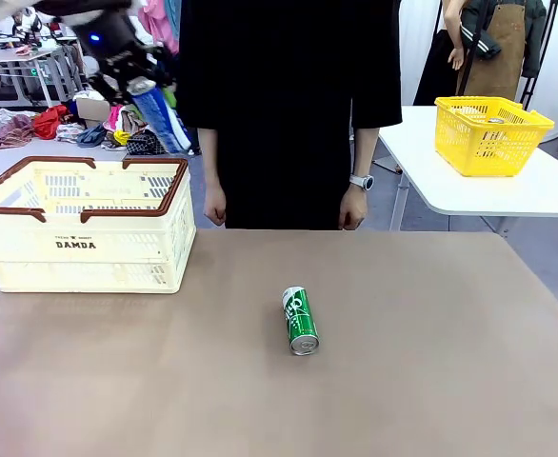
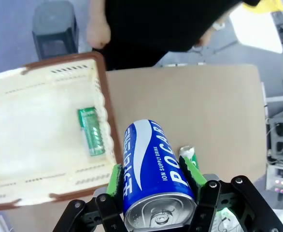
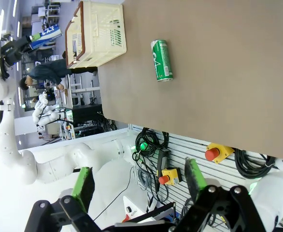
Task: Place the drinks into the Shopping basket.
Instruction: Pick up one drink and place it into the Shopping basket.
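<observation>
My left gripper (image 1: 149, 92) hangs high above the far right corner of the Shopping basket (image 1: 31, 238), shut on a blue drink can (image 1: 165, 119) with white text. In the left wrist view its green pads (image 2: 116, 180) clamp the blue can (image 2: 148, 164) over the basket's brown rim (image 2: 107, 96). A green drink can (image 1: 300, 320) lies on its side mid-table, also visible past the blue can (image 2: 187, 153). My right gripper (image 3: 137, 181) stands open off the table's near edge, far from the green can (image 3: 162, 60) and the basket (image 3: 107, 29).
A green oblong item (image 2: 92, 131) lies inside the Shopping basket. A person (image 1: 284, 105) stands at the far edge, hands hanging down. A yellow mesh basket (image 1: 491, 133) sits on a white side table at the back right. The brown tabletop (image 1: 431, 362) is bare around the green can.
</observation>
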